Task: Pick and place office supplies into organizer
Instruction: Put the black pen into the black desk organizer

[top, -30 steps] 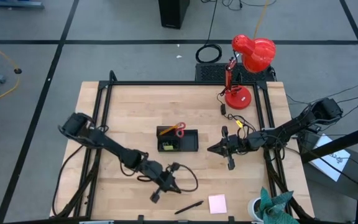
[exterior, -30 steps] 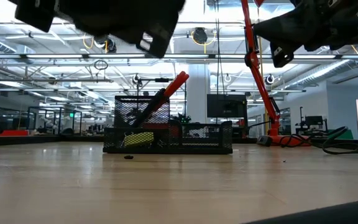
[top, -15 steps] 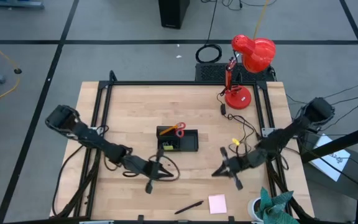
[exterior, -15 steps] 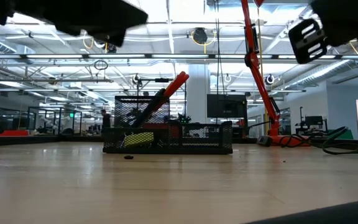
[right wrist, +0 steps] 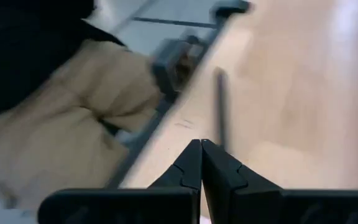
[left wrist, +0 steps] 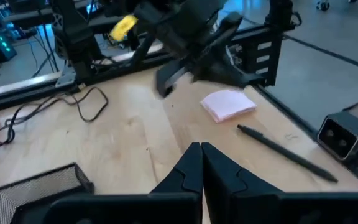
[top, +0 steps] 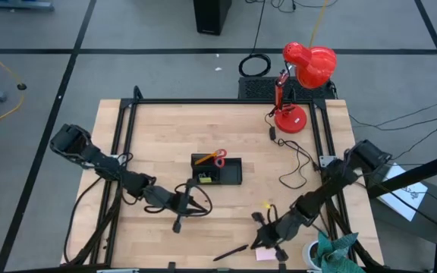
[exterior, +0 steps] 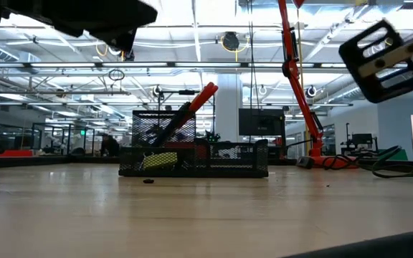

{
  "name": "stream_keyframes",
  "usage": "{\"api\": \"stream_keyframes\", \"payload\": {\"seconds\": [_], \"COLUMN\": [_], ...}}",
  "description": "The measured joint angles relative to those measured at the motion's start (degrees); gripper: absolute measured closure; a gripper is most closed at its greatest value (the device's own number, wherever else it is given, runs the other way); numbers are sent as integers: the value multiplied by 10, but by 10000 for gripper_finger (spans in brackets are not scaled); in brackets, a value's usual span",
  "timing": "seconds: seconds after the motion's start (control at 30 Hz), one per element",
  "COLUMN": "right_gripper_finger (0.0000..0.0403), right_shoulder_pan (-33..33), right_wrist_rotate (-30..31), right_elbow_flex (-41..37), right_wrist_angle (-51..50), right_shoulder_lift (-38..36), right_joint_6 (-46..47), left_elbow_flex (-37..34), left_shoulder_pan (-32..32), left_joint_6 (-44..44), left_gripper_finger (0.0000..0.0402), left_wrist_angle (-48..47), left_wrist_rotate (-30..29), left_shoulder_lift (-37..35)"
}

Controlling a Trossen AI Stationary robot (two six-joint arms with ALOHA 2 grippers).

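The black mesh organizer (top: 230, 173) stands mid-table with the red-handled scissors (top: 218, 157) and a yellow item (top: 203, 178) inside. In the low view the scissors (exterior: 201, 98) stick up slanted out of the organizer (exterior: 192, 154). A black pen (top: 230, 252) and the pink sticky-note pad (left wrist: 229, 104) lie near the table's near edge. My right gripper (top: 256, 243) is shut, hovering over the pad and pointing at the pen (right wrist: 219, 109). My left gripper (left wrist: 201, 146) is shut and stands left of the organizer's near side (top: 202, 202), holding nothing.
A red desk lamp (top: 302, 76) stands at the far right, its black cable (top: 294, 163) trailing over the table. Black frame rails (top: 124, 152) run along the table's sides. A small black clip (exterior: 148, 180) lies before the organizer. A white cup with green stuff (top: 328, 254) sits at the near right corner.
My right gripper has swung from beside the organizer's right end toward the table's near edge and down, ending over the pink pad and tipped further down. My left gripper has drawn back toward the left and far edges. Both stay shut.
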Motion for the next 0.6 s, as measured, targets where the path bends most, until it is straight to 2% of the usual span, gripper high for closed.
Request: {"api": "stream_keyframes", "payload": {"seconds": [0.1,0.27,0.6], "right_gripper_finger": [403,403,403], "right_shoulder_pan": [1,-4,-21], "right_wrist_rotate": [-29,-35,-107], "right_elbow_flex": [24,66,82], "right_wrist_angle": [12,-9,-15], "right_shoulder_lift": [27,76,136], "right_joint_6": [13,23,80], "left_elbow_flex": [-1,-1,0], "left_shoulder_pan": [0,0,0], "left_joint_6": [0,-9,-24], "left_gripper_finger": [395,382,394], "left_wrist_angle": [-5,-10,-22], "left_wrist_rotate": [0,0,0], "left_shoulder_lift": [0,0,0]}}
